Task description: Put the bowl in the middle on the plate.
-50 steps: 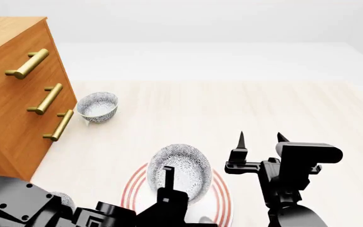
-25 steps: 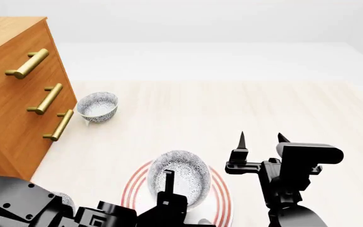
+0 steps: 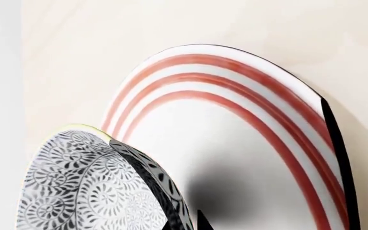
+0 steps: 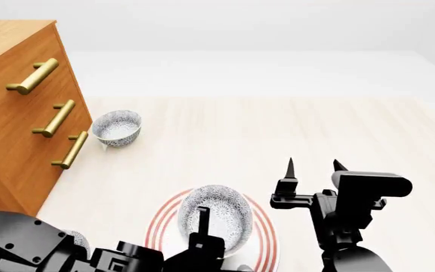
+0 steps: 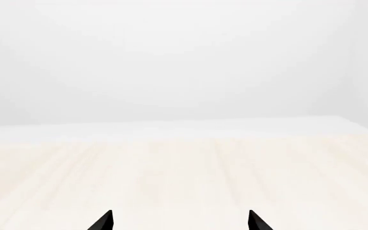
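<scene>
The speckled grey-and-white bowl (image 4: 217, 212) is tilted over the plate (image 4: 159, 222), a white plate with red rings. My left gripper (image 4: 202, 222) is shut on the bowl's near rim, one finger inside the wall and one outside. The left wrist view shows the bowl (image 3: 88, 187) with its rim pinched between the fingertips (image 3: 203, 223) of my left gripper (image 3: 185, 224), and its shadow on the plate (image 3: 235, 139). Whether the bowl touches the plate I cannot tell. My right gripper (image 4: 312, 165) stands open and empty to the right of the plate; in its wrist view my right gripper (image 5: 180, 221) faces bare table.
A wooden cabinet (image 4: 13, 136) with brass handles stands at the left. Another speckled bowl (image 4: 116, 127) sits on the light wood table (image 4: 278, 130) beside it. A third speckled bowl (image 4: 80, 240) peeks out behind my left arm. White floor lies beyond the table's far edge.
The left gripper has lowered the bowl toward the plate and drawn it slightly nearer to me. The right arm has stayed still.
</scene>
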